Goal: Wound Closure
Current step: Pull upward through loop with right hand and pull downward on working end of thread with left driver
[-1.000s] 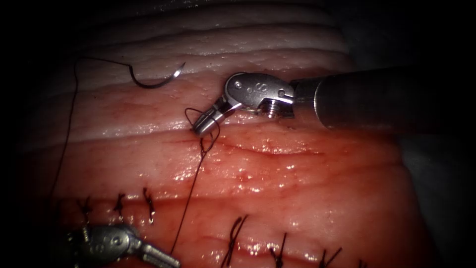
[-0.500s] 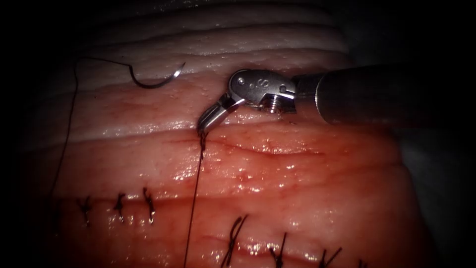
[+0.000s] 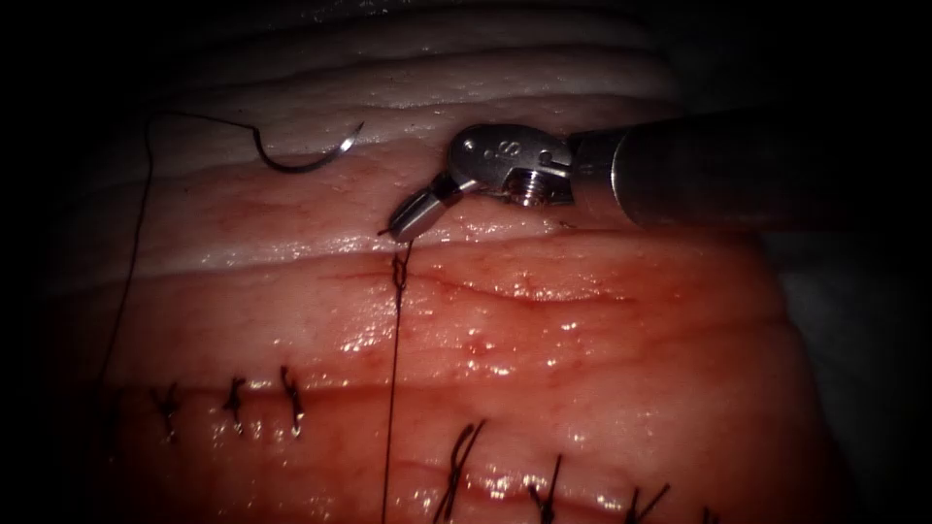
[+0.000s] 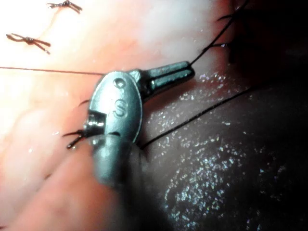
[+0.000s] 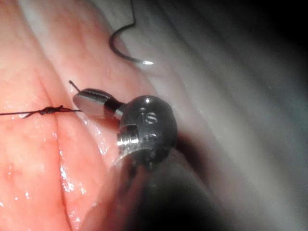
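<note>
My right tool (image 3: 406,223) comes in from the right, its jaws shut on the short thread tail just above a knot (image 3: 398,271) on the cut (image 3: 505,289). The right wrist view has the same jaws (image 5: 83,100), the tail poking out of them, and the knot (image 5: 50,110) close by. From the knot a taut thread (image 3: 391,408) runs straight down. My left tool (image 4: 190,73) has its jaws shut on that thread. The curved needle (image 3: 306,161) lies free on the pale tissue up and left of the knot, held by neither tool and not in the tissue.
The needle's thread (image 3: 131,262) trails left and down the tissue's left side. Several finished stitches (image 3: 233,400) with cut ends sit in a row across the lower tissue (image 3: 631,388); more stitches (image 3: 461,456) lie near the bottom edge. Red fluid glistens on the tissue.
The loop around my right jaws has slid off and drawn down into a knot. My left tool has moved down past the endoscope view's bottom edge, pulling the thread straight.
</note>
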You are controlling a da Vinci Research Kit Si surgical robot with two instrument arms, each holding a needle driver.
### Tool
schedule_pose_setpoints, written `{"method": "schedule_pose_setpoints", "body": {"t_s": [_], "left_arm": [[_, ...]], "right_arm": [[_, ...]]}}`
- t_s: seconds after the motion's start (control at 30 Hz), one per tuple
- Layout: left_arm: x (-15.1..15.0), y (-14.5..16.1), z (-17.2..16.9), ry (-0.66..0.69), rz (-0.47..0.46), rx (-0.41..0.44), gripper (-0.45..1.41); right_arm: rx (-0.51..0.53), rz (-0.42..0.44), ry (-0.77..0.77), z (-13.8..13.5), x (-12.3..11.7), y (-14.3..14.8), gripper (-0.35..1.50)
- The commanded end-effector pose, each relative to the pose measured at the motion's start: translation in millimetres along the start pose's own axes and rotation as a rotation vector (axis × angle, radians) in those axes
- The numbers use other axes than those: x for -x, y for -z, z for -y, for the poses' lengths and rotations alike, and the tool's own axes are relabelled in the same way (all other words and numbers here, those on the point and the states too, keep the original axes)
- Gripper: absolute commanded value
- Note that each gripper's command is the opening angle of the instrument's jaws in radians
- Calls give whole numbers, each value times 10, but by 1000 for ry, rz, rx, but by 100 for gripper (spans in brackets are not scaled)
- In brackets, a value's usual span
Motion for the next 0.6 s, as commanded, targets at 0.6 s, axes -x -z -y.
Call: {"method": "schedule_pose_setpoints", "body": {"t_s": [0.6], "left_arm": [[25, -40, -17, 22, -2, 161, -45]], "right_arm": [[167, -3, -8, -20, -2, -8, -35]]}}
